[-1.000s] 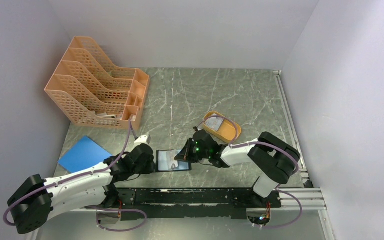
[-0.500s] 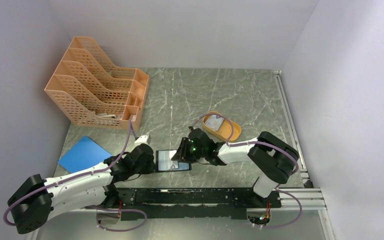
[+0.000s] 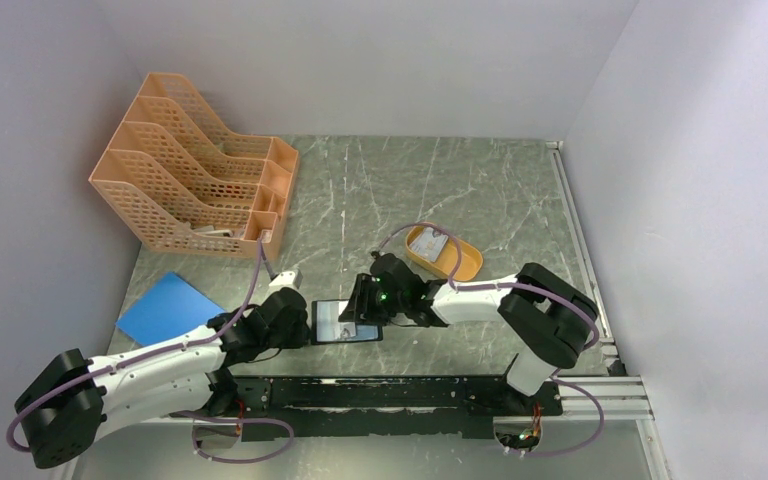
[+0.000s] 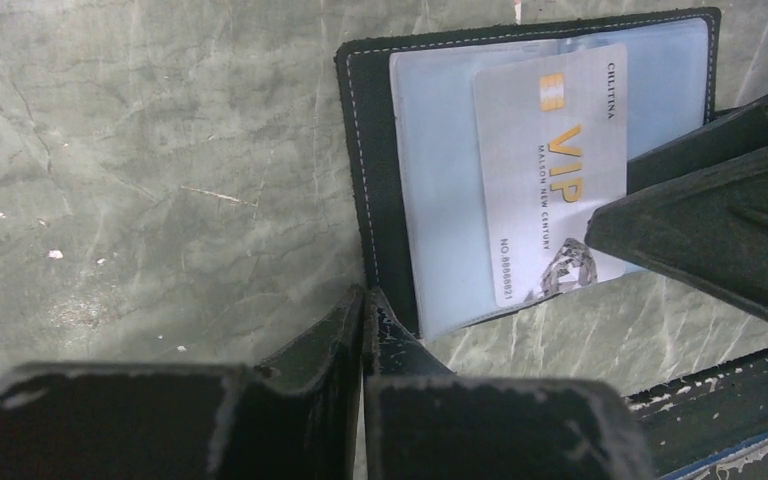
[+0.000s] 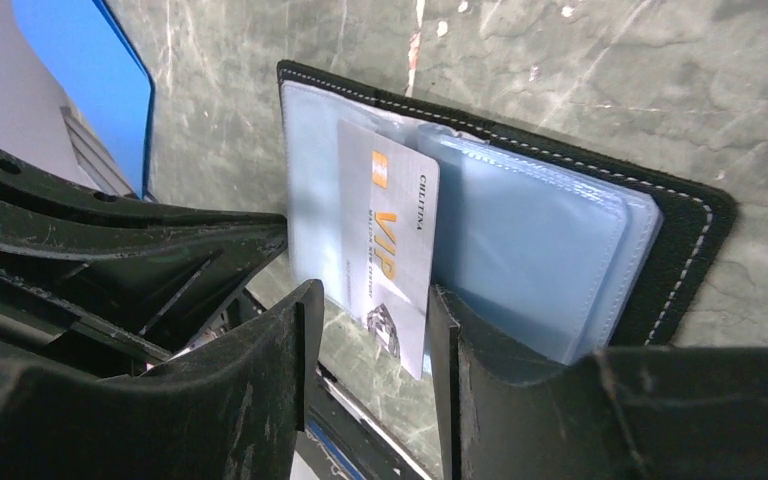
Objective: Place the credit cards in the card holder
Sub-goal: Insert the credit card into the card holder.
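Note:
The black card holder [image 3: 320, 335] lies open near the table's front edge, its clear pockets up [image 4: 440, 200] [image 5: 550, 240]. A pale VIP credit card [image 4: 550, 170] [image 5: 390, 230] sits partly inside a pocket, its end sticking out. My right gripper [image 3: 360, 312] [image 5: 375, 295] is open, one finger on each side of the card's free end. My left gripper [image 3: 305, 322] [image 4: 363, 297] is shut, its tips at the holder's left edge by the corner. More credit cards [image 3: 426, 240] lie in the orange tray [image 3: 465, 265].
Orange file racks [image 3: 190, 190] stand at the back left. A blue sheet [image 3: 165, 308] [image 5: 90, 70] lies left of the holder. A small white block [image 3: 285, 277] sits behind the left gripper. A black rail [image 3: 410, 390] runs along the near edge.
My right gripper has moved a little left over the holder, uncovering more of the orange tray. The left arm and the holder have not moved.

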